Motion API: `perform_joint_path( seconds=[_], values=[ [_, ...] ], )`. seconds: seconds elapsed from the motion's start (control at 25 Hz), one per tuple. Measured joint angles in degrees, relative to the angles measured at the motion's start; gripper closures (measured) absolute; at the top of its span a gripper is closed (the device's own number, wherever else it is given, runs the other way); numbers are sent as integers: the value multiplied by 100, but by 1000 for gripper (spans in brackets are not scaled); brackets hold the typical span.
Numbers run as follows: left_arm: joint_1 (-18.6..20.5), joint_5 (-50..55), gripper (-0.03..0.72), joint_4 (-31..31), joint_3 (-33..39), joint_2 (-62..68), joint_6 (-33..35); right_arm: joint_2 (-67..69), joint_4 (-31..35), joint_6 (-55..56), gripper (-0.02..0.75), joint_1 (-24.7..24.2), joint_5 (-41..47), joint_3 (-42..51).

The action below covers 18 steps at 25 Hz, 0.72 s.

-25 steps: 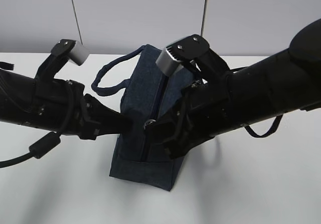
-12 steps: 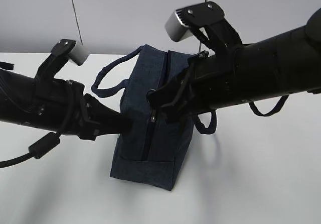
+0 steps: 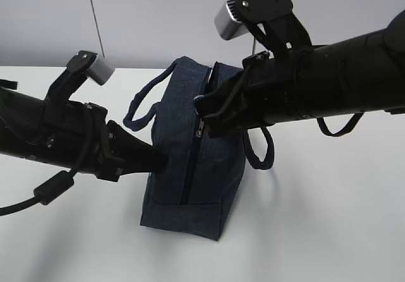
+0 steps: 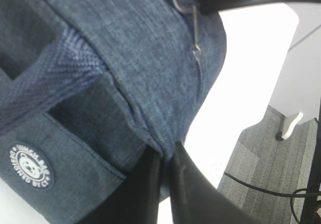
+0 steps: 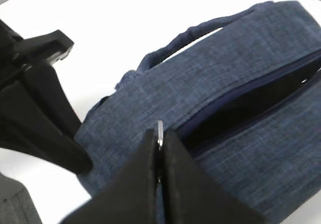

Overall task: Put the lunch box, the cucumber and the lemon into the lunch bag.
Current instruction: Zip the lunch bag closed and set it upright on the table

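One lunch bag (image 3: 190, 162) is seen on the white surface (image 3: 316, 231); its round white logo (image 4: 31, 165) carries writing too blurred to read. The left end effector (image 4: 165, 156) is pinched on the bag's fabric, the right end effector (image 5: 159, 148) on the silver ring pull (image 5: 159, 128) (zipper partly open, interior dark).

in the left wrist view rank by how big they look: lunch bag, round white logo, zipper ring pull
1. lunch bag, which fills most of the frame
2. round white logo
3. zipper ring pull, thin and partly hidden, so only roughly judged against the logo
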Motion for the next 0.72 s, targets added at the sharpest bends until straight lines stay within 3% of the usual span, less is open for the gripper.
perform_joint_path(
  seconds=[0.72],
  values=[
    [0,93,694,520,0,0,-508,497,27,-233,738,0,-536,-696]
  ],
)
